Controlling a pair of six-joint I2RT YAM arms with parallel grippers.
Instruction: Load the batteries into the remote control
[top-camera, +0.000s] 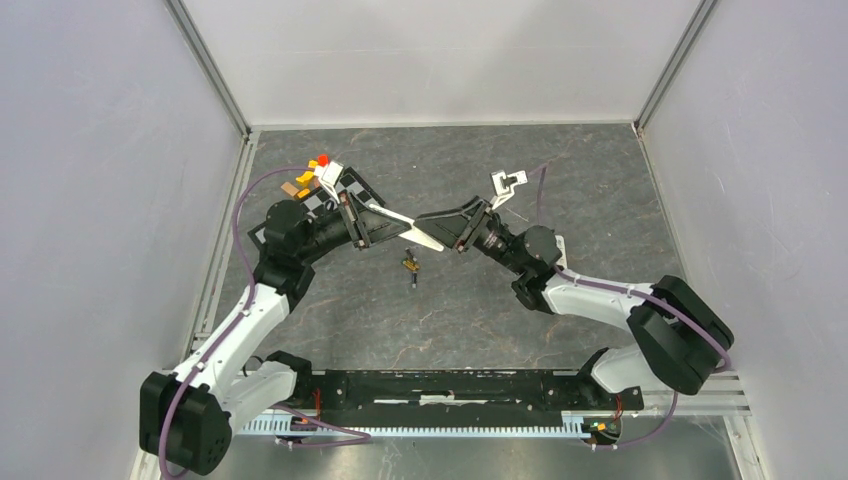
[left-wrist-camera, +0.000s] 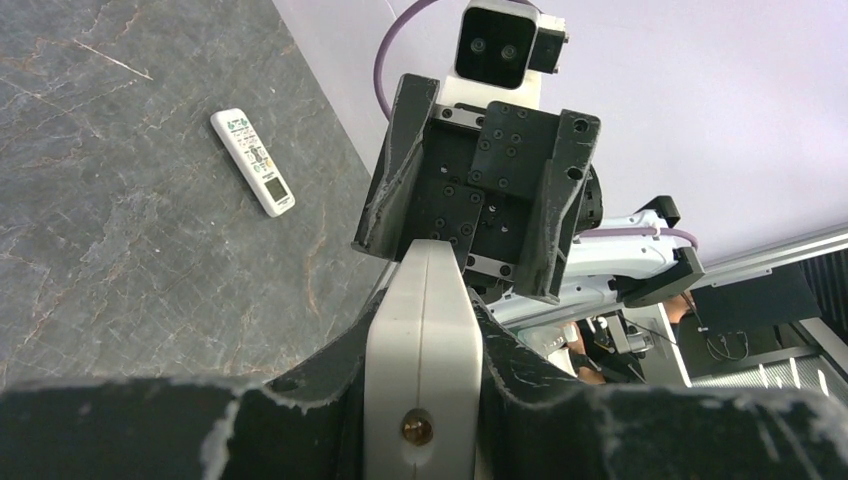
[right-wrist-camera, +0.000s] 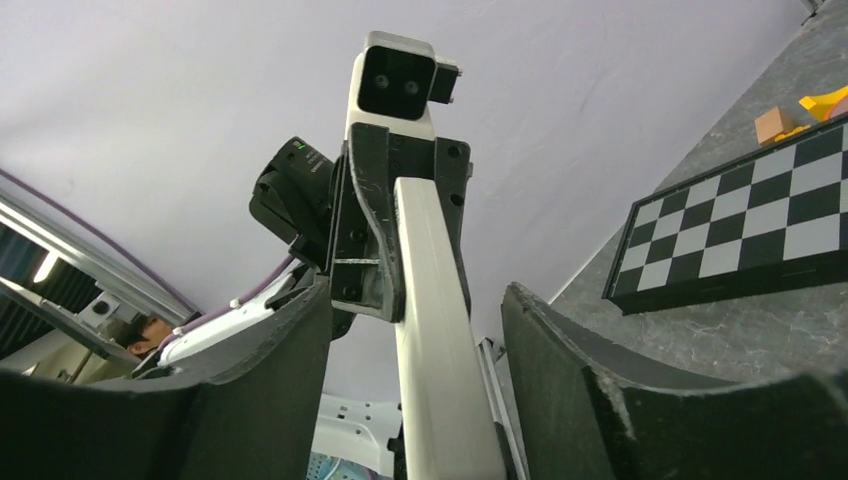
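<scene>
left jaws clamp a white strip (top-camera: 405, 226) between spread right jaws.

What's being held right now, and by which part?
The left hand clamps one end of a slim white bar; the right hand, open, straddles the other end with gaps on both sides.

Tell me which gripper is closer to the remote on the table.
Right. The right gripper is just left of the remote; left gripper, clamping the white bar, lies farther left.
</scene>
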